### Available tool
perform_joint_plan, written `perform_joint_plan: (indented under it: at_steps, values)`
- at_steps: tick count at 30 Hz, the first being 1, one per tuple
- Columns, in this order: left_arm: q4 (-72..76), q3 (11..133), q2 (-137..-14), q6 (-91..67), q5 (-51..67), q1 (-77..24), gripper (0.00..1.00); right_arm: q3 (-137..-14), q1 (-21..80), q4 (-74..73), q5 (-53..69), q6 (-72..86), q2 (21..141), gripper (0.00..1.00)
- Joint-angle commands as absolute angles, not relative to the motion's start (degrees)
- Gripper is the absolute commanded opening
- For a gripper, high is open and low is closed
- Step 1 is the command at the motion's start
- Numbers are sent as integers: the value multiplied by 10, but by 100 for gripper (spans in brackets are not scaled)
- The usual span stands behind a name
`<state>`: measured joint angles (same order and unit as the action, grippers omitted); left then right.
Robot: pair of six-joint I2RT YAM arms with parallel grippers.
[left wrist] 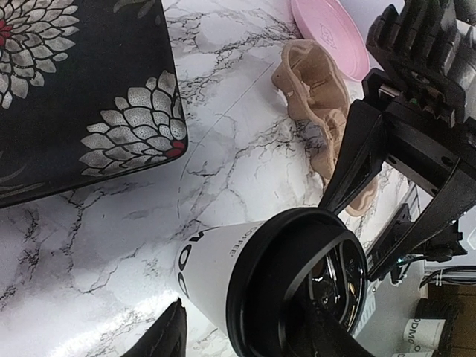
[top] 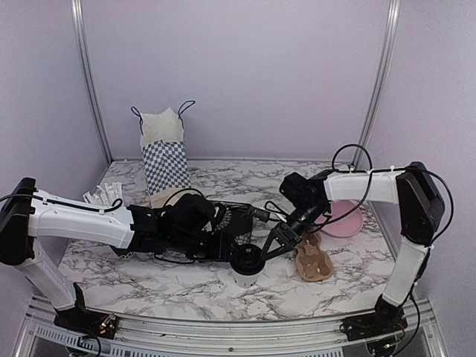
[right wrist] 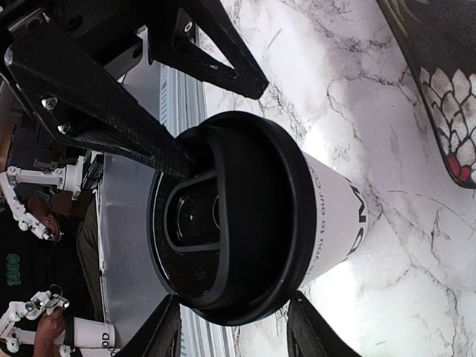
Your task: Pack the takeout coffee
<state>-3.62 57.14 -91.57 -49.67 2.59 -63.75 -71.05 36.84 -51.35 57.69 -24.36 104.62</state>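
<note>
Right gripper (right wrist: 223, 125): fingers spread; one tip rests on top of the black lid (right wrist: 223, 223) and the other hangs just outside its rim, so nothing is pinched.
Left gripper (right wrist: 234, 297): its fingers are beside the cup near the lid; I cannot tell whether they press on it.
Takeout coffee (top: 245, 277): upright on the marble counter (top: 171, 286), near the middle of the front edge, between both grippers, with the lid seated on it.
Done so far: the cup looks capped, and the lid appears to be getting pressed or checked.
Left to do: the cup is in no container yet, so it has to be lifted and packed; I cannot say whether into the carrier or the bag.
Pulp cup carrier (top: 312, 260): just right of the cup, toward the front-right corner; its wells look empty.
Checkered paper bag (top: 165, 160): upright at the back edge, left of centre, with white tissue paper (top: 160, 123) poking out; no cup shows in it.
Pink plate (top: 346, 219): by the right edge, behind the carrier, bare.
Black flowered tray (left wrist: 74, 97): behind the cup, mid-counter; the part in view holds nothing.
White straws (top: 103, 195): near the left edge; their holder is out of sight.
</note>
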Motion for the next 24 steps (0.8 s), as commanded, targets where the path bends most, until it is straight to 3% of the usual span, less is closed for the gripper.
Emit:
perform_joint_plan:
  at_steps: [1, 7, 12, 24]
  values:
    - [-135, 569, -951, -464, 12, -635, 55, -702, 367, -468, 474, -233, 1078, 45]
    - [-136, 580, -959, -447, 14, -635, 54, -725, 357, -516, 550, -273, 1079, 46]
    - [-144, 589, -967, -421, 15, -635, 54, -734, 339, -526, 564, -274, 1035, 62]
    - [-151, 595, -981, -399, 18, -634, 52, -720, 323, -512, 578, -270, 1068, 50]
